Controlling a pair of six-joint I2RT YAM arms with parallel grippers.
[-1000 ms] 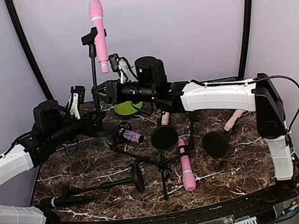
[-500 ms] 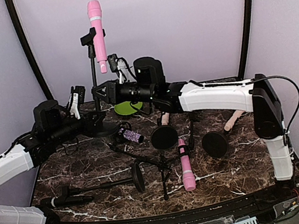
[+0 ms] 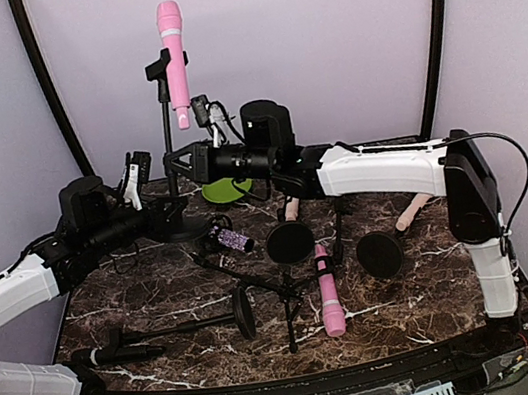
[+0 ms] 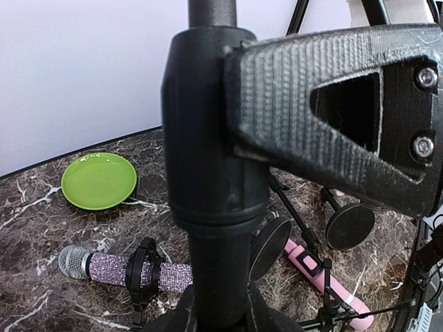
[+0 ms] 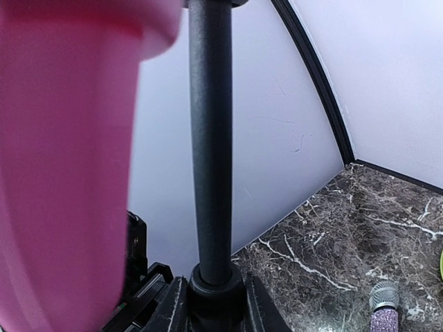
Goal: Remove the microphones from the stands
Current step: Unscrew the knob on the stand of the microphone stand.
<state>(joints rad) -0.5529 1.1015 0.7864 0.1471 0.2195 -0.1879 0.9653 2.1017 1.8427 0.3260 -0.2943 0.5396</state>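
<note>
Pink microphone (image 3: 174,55) stands upright in the clip at the top of the tall black stand (image 3: 169,137), high above the dark marbled tabletop (image 3: 157,286); the stand's base is held in the air above that tabletop. The left tool (image 3: 171,211) is clamped around the stand's lower pole, just above the base. The right tool (image 3: 200,115) is just beside the microphone's lower end; whether its jaws have closed on it I cannot tell.
</note>
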